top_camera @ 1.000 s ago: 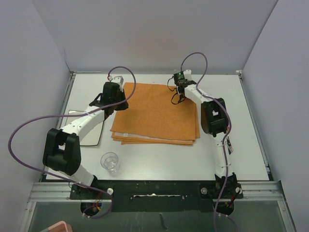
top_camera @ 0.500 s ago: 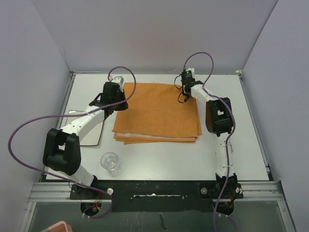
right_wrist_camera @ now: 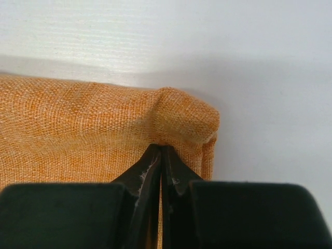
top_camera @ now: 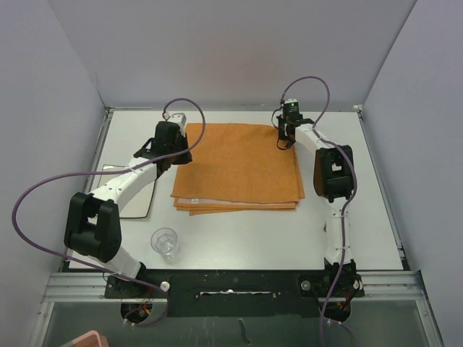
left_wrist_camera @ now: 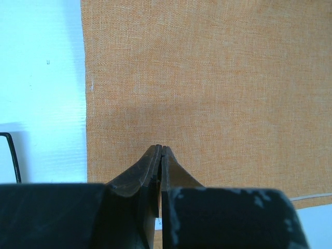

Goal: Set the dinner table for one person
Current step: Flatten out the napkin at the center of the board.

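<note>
The orange folded placemat (top_camera: 235, 166) lies on the pale dinner table (top_camera: 239, 238), a little behind its middle. My right gripper (top_camera: 285, 143) is shut on the mat's far right corner. In the right wrist view the cloth (right_wrist_camera: 78, 119) bunches into a small hump just ahead of the closed tips (right_wrist_camera: 162, 147). My left gripper (top_camera: 181, 154) is at the mat's left edge, also shut. In the left wrist view its tips (left_wrist_camera: 162, 148) hang above flat cloth (left_wrist_camera: 207, 78), and no fold shows between them.
A square white plate (top_camera: 141, 202) lies at the left, partly under the left arm. A clear drinking glass (top_camera: 166, 243) stands near the front left. Grey walls close in the table at the back and both sides.
The right gripper has moved right and toward the back with the mat's corner. The mat has swung and shifted right, so it lies squarer. The left gripper has stayed put.
</note>
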Motion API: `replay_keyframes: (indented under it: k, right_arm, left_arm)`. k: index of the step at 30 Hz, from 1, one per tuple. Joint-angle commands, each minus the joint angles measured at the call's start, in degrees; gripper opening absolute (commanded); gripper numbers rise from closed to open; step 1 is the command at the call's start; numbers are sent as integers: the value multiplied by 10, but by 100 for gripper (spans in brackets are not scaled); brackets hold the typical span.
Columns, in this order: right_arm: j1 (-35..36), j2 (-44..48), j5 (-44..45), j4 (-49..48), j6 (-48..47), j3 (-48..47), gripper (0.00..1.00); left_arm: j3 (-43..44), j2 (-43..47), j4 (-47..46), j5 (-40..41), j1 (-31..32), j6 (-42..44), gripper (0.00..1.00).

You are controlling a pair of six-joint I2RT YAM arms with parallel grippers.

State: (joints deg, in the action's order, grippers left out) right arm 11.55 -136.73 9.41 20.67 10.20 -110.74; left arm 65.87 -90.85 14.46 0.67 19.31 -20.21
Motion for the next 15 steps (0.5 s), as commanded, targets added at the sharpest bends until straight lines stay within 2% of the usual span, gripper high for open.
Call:
replay_keyframes:
  k: [1,11,15]
  right_arm:
    - [-20,-17,-37,-25,-13,-42,0]
    - [-31,-9,-94,-39,-20,-56,0]
    - [-35,-1,-106,-27,-8,-67,0]
  left_arm:
    - [36,35,-11,8,6,12,1]
    - [46,30,-3,13,16,17,3]
    - [51,27,-4,10,16,16,10]
